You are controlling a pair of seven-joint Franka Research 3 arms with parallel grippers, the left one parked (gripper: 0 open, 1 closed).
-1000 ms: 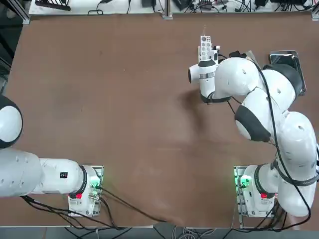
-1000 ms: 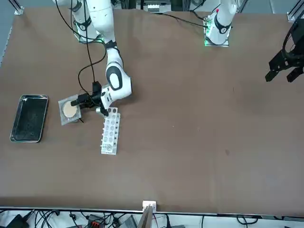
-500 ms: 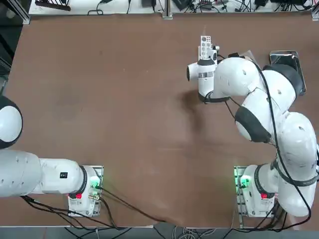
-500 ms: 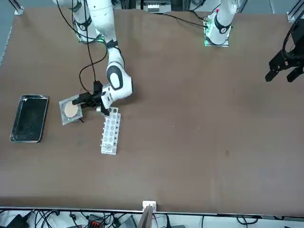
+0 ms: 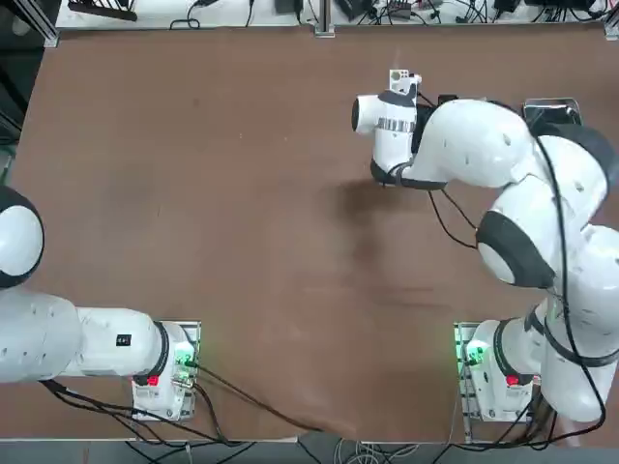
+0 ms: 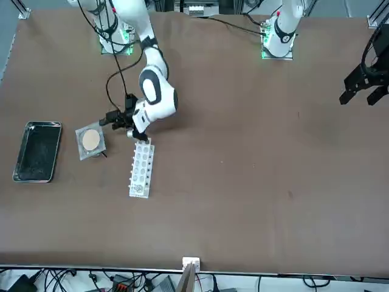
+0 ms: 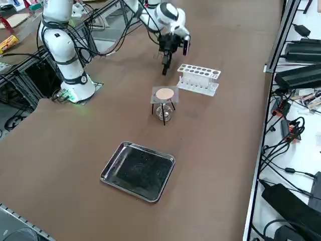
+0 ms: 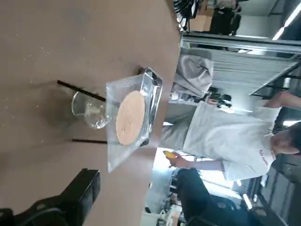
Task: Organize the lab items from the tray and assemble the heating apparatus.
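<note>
Left to right on my front view: tray (image 6: 37, 152) sits empty — items are out. Mesh (image 6: 90, 141) rests on the ring stand (image 7: 163, 111) over the glass piece (image 7: 161, 113), so the apparatus looks assembled. Right end effector (image 6: 120, 119) hangs just beside it, fingers spread, holding nothing. Test-tube rack (image 6: 141, 170) lies alongside on the surface (image 6: 255, 152).

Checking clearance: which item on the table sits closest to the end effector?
The mesh-topped stand, just below the open fingertips in the front view; the white test-tube rack sits farther.

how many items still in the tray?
0. The tray floor is bare. Mesh sits on the stand with the glass beneath; open right pincer hangs beside them.
</note>
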